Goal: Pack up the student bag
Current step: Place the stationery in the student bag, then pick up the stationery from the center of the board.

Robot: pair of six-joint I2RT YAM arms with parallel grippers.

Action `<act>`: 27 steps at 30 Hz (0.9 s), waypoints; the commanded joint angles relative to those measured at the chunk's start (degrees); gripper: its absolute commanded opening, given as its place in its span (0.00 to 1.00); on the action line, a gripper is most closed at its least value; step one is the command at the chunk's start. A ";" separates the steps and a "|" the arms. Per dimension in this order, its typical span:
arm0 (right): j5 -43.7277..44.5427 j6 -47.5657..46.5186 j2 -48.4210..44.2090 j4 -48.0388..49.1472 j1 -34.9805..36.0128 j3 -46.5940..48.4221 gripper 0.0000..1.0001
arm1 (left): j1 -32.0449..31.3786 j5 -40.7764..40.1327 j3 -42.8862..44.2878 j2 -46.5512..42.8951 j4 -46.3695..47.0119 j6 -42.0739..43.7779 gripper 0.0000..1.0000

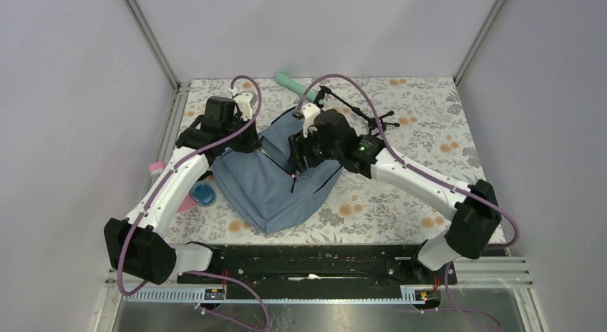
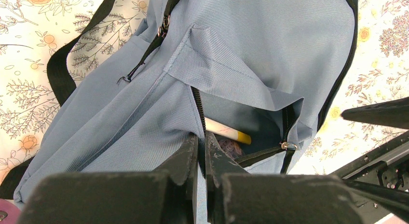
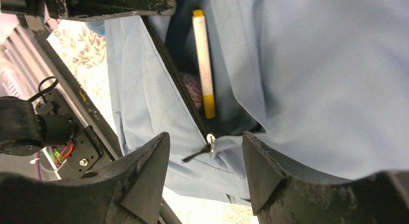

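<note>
Across the bench (image 1: 429, 117) the student bag (image 1: 265, 189) lies near-to-far; my left gripper (image 2: 202, 142) pinches its pocket edge (image 2: 197, 105), right gripper (image 3: 205, 139) open, empty.

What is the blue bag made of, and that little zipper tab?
The bag looks like woven cloth with a matte finish: fine weave lines and soft folds show. The zipper tab looks like black fabric, on a coppery metal slider, though I cannot be sure.
</note>
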 commanded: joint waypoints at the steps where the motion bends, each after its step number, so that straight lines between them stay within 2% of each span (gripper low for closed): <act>1: 8.64 0.37 -5.77 -1.47 0.35 -3.69 0.65 | 0.21 0.48 1.24 -2.25 5.66 0.14 0.00; 7: 10.32 5.40 -13.22 -0.97 0.42 -11.17 0.63 | 0.21 0.24 0.49 -2.80 6.85 -0.32 0.00; 9: 16.11 8.12 -17.87 -0.98 0.23 -16.56 0.78 | 0.21 -0.57 -0.74 -3.23 8.44 -0.17 0.00; 11: 19.45 9.54 -18.86 -2.67 -1.68 -17.89 0.84 | 0.21 -0.35 -1.92 -3.67 9.81 -0.08 0.00; 15: 13.76 12.48 -19.35 -2.29 -10.83 -19.59 0.85 | 0.21 0.09 -2.14 -3.46 10.63 -0.16 0.00; 18: 11.93 11.59 -18.07 0.66 -14.50 -20.39 0.85 | 0.21 -0.09 -2.06 -3.37 10.37 -0.07 0.00; 20: 10.81 10.16 -15.86 1.50 -14.81 -19.18 0.84 | 0.21 -0.94 -2.11 -3.38 10.15 0.19 0.00; 22: 6.61 8.89 -14.48 3.88 -14.83 -18.23 0.79 | 0.21 -1.74 -2.13 -3.14 9.83 0.58 0.00; 25: 0.07 7.51 -14.70 10.42 -14.32 -18.93 0.78 | 0.21 -2.09 -1.95 -2.50 9.37 1.14 0.00; 27: -0.78 4.59 -14.80 13.65 -11.98 -19.02 0.79 | 0.21 -2.00 -1.66 -2.02 8.91 1.26 0.00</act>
